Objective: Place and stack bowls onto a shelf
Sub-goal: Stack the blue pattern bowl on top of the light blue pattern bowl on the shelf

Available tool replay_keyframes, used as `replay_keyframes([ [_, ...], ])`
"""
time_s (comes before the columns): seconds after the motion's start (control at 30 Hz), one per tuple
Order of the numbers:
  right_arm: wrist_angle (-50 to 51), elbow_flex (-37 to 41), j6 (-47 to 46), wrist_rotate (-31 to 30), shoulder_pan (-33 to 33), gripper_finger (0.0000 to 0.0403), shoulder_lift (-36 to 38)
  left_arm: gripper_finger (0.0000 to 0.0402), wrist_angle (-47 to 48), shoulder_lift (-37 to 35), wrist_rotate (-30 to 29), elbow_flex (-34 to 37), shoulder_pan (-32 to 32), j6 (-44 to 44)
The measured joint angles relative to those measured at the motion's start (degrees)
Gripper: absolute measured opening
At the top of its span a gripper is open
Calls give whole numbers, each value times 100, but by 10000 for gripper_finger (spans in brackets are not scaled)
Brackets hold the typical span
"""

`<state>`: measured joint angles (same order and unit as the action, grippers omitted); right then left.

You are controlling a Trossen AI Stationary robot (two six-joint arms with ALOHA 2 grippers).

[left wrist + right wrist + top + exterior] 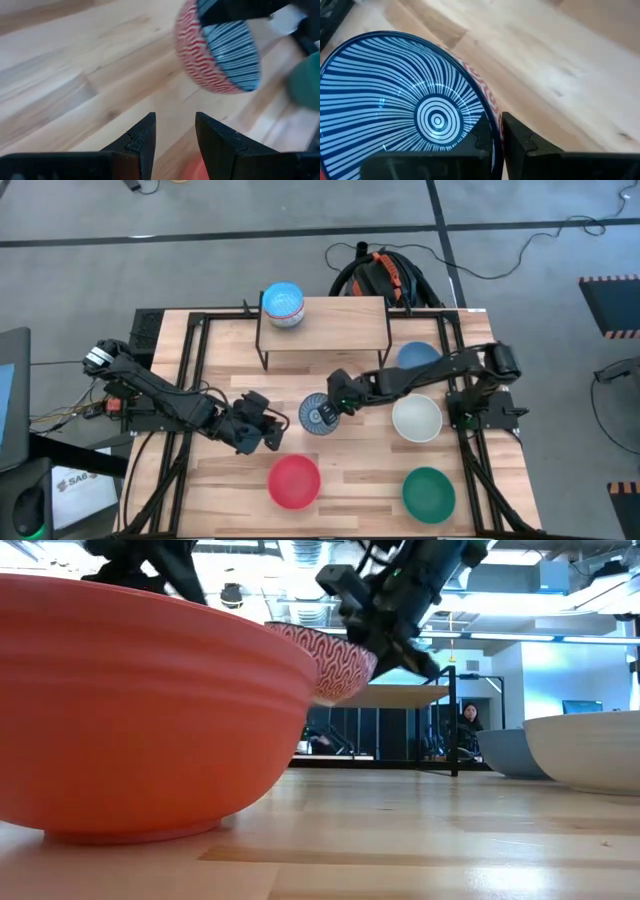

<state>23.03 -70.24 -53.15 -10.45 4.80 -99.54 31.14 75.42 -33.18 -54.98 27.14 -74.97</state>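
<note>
My right gripper (338, 394) is shut on the blue-and-white patterned bowl (318, 416), whose outside is red-and-white (335, 660). It holds the bowl above the table's middle, in front of the shelf (325, 326). A light blue bowl (283, 305) stands on the shelf's left end. My left gripper (264, 430) is open and empty, left of the patterned bowl and behind the red bowl (294, 482). In the left wrist view its fingertips (175, 134) point toward the patterned bowl (217, 50). My right gripper pinches the patterned bowl's rim (490, 131), with one finger (481, 137) inside the bowl and one (520, 142) outside. It comes at the rim from the table's right side, slanting down. The bowl is lifted clear of the table and tilted (335, 665).
The red bowl (130, 710) stands near the front edge. The teal green bowl (428, 492) is at the front right, the white bowl (416, 418) right of centre, and a blue bowl (418, 357) behind it. The middle and right of the shelf's board are bare.
</note>
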Motion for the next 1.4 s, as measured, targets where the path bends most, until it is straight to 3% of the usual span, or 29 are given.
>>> replay_keyframes([
  [0.47, 448, -895, 32, -1537, 577, 42, 89, 122, -691, 0, -875, 0, -1, 397],
  [0.87, 1307, -1455, 54, -1798, 565, 42, 106, 140, -1320, 2, -1259, 11, -164, 1533],
  [1.1, 1428, -1480, -110, -1992, 560, 42, 106, 181, -1201, 0, -1414, 11, -370, 1136],
  [1.4, 1650, -1493, -212, -2033, 558, 42, 97, 160, -1231, 2, -965, 11, -739, 1007],
])
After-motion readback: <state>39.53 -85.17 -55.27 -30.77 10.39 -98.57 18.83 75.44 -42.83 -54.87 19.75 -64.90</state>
